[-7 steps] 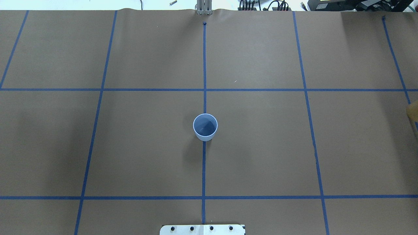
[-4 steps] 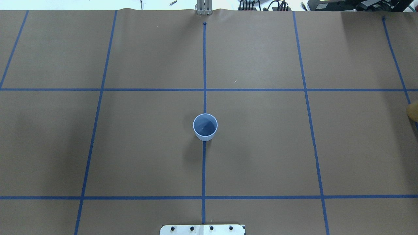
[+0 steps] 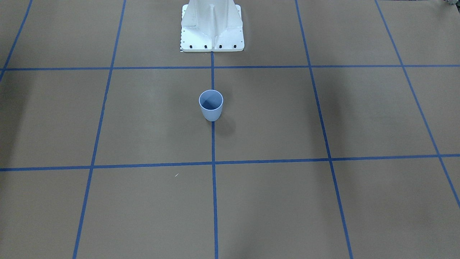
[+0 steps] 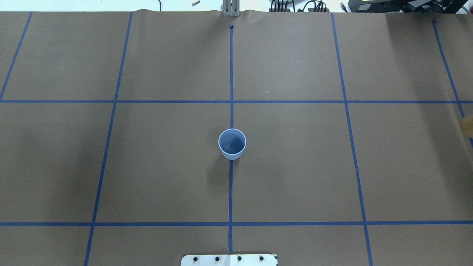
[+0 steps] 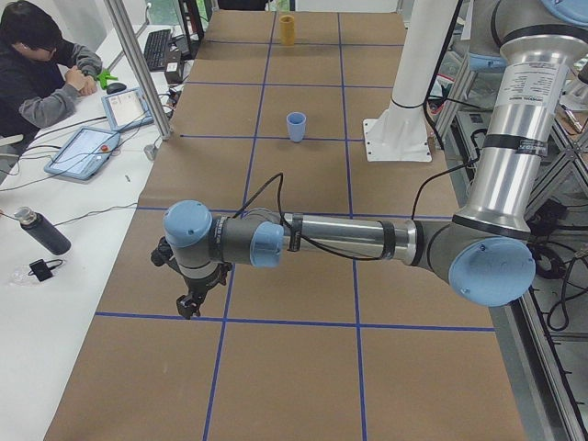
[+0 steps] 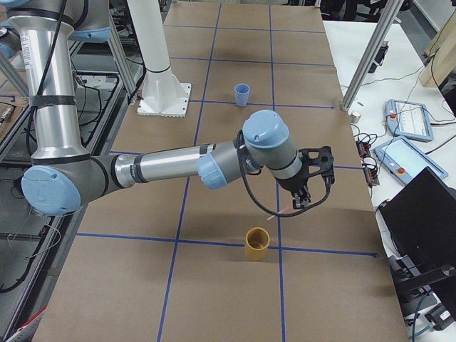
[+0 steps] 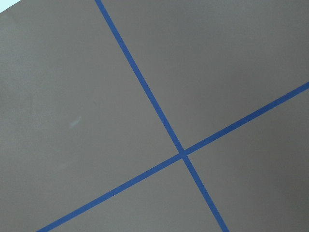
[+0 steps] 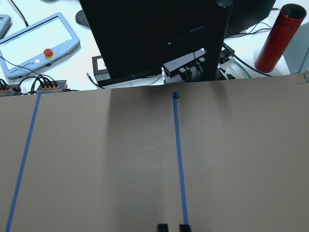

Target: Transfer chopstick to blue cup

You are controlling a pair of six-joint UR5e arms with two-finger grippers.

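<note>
The blue cup [image 4: 232, 144] stands upright and empty on the centre tape line, also in the front view [image 3: 211, 104]. In the right side view my right gripper [image 6: 303, 203] hangs above a yellow cup [image 6: 256, 244], far from the blue cup [image 6: 242, 93]. It holds a thin pale pink chopstick [image 6: 271, 218] that slants down and out from the fingers. In the right wrist view its fingertips [image 8: 162, 227] sit close together at the bottom edge. My left gripper [image 5: 188, 306] hovers high over the paper near the table's left end. I cannot tell whether it is open or shut.
Brown paper with a blue tape grid covers the table. The robot's white base [image 3: 212, 25] stands behind the blue cup. The yellow cup's edge [image 4: 467, 125] shows at the overhead view's right edge. Tablets, a monitor [image 8: 154, 38] and a red bottle [image 8: 280, 36] lie beyond the table's ends.
The yellow shape at the overhead view's right edge shows less than a second ago. The blue cup has not moved.
</note>
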